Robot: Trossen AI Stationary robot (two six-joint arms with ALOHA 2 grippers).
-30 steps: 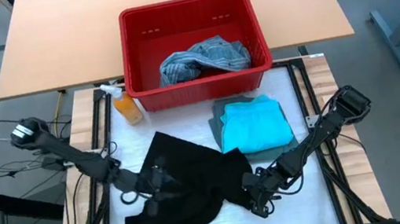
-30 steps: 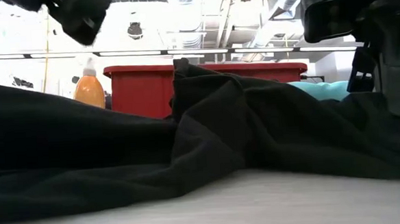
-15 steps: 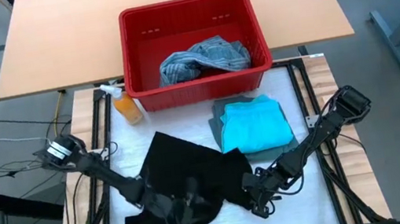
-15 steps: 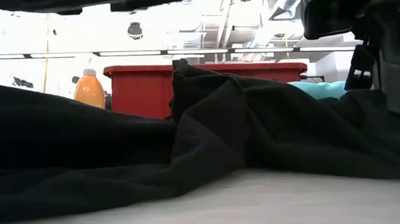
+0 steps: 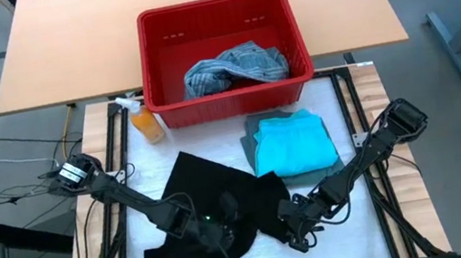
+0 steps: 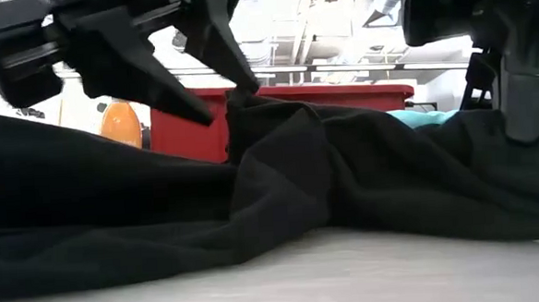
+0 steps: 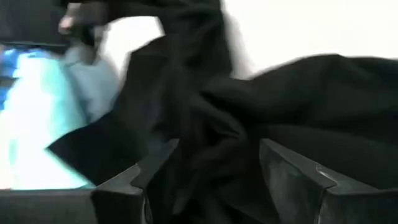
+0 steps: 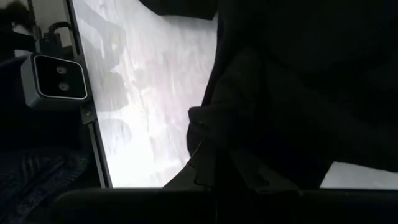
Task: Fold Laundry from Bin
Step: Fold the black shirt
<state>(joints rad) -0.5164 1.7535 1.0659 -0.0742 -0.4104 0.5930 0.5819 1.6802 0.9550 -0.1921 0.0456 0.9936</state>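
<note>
High view: red bin (image 5: 217, 5) at top centre, w/ one mottled blue-grey garment (image 5: 233, 67) left inside; orange spray bottle (image 5: 145, 122) just beside bin's lower-left corner. Centre-right, turquoise garment (image 5: 293, 143) lies folded on a grey-green one (image 5: 250, 138), i.e. two pieces apparently done. Black garment (image 5: 216, 218) sprawls unfolded, lower centre. Left gripper (image 5: 226, 239) sits over its lower middle; right gripper (image 5: 293, 230) at its right edge, lower centre-right. Low view: black cloth fills the lower frame in rumpled ridges; left gripper's fingers (image 6: 169, 91), upper left, stand spread above a raised fold, not holding it; bin and bottle behind, turquoise at right. Left wrist view: both fingers wide apart, black cloth between and beyond, nothing pinched; turquoise at left edge. Right wrist view: fingers closed, pinching a black hem; white table surface (image 8: 149, 93) at left. Judgement: roughly half done; black piece mid-fold, blue-grey piece not yet taken out.
</note>
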